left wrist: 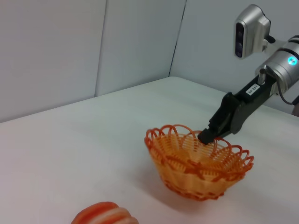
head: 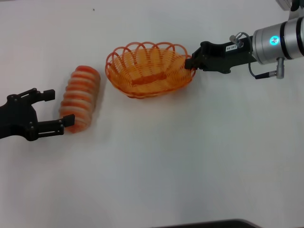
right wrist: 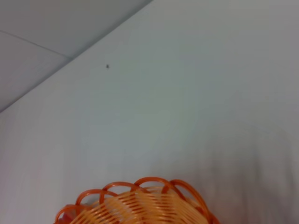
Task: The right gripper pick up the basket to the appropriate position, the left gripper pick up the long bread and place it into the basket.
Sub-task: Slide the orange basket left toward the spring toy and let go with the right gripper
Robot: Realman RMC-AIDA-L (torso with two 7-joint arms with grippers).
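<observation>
The basket (head: 148, 69) rim seems pinched by the right gripper (head: 191, 62); the left gripper (head: 58, 108) gapes beside the long bread (head: 80, 97).

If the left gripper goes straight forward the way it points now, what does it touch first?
Most likely the long bread: the left gripper is open and faces it, its near finger already at the loaf's end. Height is hard to judge.

- A robot test bench or lab setup, not a lived-in room.
- A plain white tabletop (head: 152, 166) fills the head view, holding only props: a toy long bread (head: 80, 97) and an orange wire basket (head: 148, 70).
- Blank pale wall panels (left wrist: 84, 46) enclose its far side.
- Two robot arms reach in from left and right.
</observation>
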